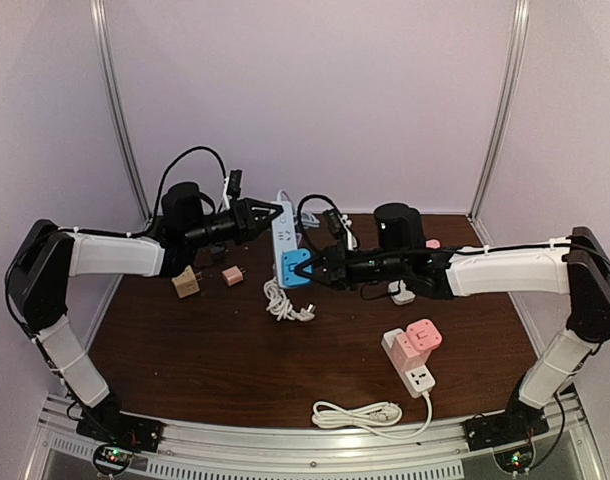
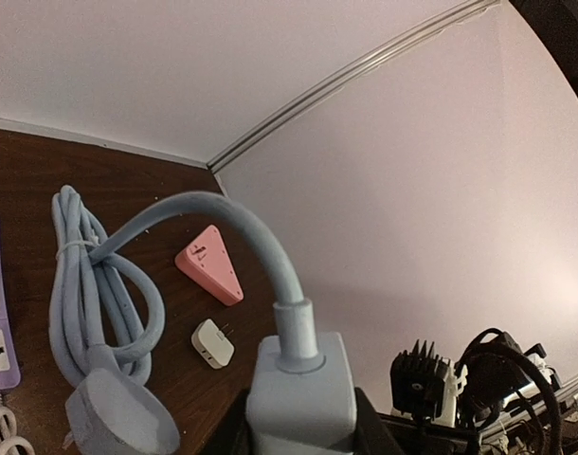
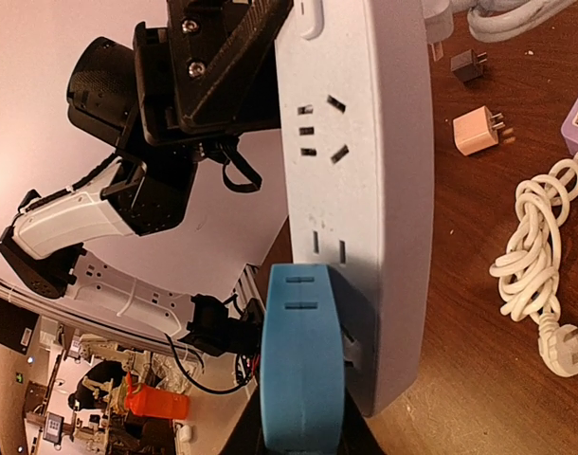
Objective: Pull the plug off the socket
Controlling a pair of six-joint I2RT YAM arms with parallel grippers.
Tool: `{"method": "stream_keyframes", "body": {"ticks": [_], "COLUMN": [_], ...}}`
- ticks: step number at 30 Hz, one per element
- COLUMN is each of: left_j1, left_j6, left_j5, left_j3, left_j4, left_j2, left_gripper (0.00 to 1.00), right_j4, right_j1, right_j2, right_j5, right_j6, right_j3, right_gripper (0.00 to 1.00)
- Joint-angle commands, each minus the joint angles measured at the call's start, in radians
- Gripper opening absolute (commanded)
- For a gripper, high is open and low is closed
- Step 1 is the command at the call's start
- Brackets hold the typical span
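Bracing the white power strip [image 1: 283, 238] over the surface [image 1: 235, 350], my left gripper [image 1: 268, 216] is clamped on its cord end. My right gripper [image 1: 309, 268] is closed around the blue plug [image 3: 301, 360], seated in the strip's end socket, so the two can pull apart.

power strip [image 1: 282, 236]: white, long, slotted outlets along one face; runs lengthwise away from the arm bases at mid-back of table | cord [image 2: 261, 237]: pale, arches out of strip's far end into a coiled bundle | blue plug [image 1: 297, 268]: light blue, boxy, ribbed top; seated against strip's face at near end, not yet out
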Motion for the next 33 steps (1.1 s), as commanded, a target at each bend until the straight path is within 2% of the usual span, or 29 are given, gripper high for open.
{"method": "stream_keyframes", "body": {"ticks": [1, 11, 14, 17, 22, 27, 33], "left_j1": [0.053, 0.054, 0.054, 0.054, 0.054, 0.053, 0.053], "left_j6": [0.071, 0.103, 0.089, 0.078, 0.102, 0.154, 0.208], "left_j5": [0.022, 0.013, 0.022, 0.029, 0.027, 0.006, -0.027], "left_j3": [0.025, 0.030, 0.032, 0.042, 0.058, 0.071, 0.089], "left_j4": [0.081, 0.021, 0.040, 0.042, -0.021, -0.144, -0.283], "left_j2": [0.032, 0.048, 0.050, 0.039, -0.011, -0.073, -0.143], "left_gripper": [0.00, 0.00, 0.00, 0.00, 0.00, 0.00, 0.00], "right_j4": [0.173, 0.188, 0.101, -0.155, -0.525, -0.769, -0.926], "right_j1": [0.005, 0.011, 0.011, 0.008, -0.011, -0.027, -0.027], "right_j2": [-0.019, -0.040, -0.053, -0.059, -0.068, -0.019, 0.069], "right_j5": [-0.057, -0.087, -0.045, 0.072, 0.363, 0.617, 0.861], "right_j6": [0.052, 0.020, -0.022, -0.134, -0.293, -0.379, -0.403], "right_j3": [0.054, 0.081, 0.094, 0.159, 0.245, 0.312, 0.368], "right_gripper": [0.00, 0.00, 0.00, 0.00, 0.00, 0.00, 0.00]}}
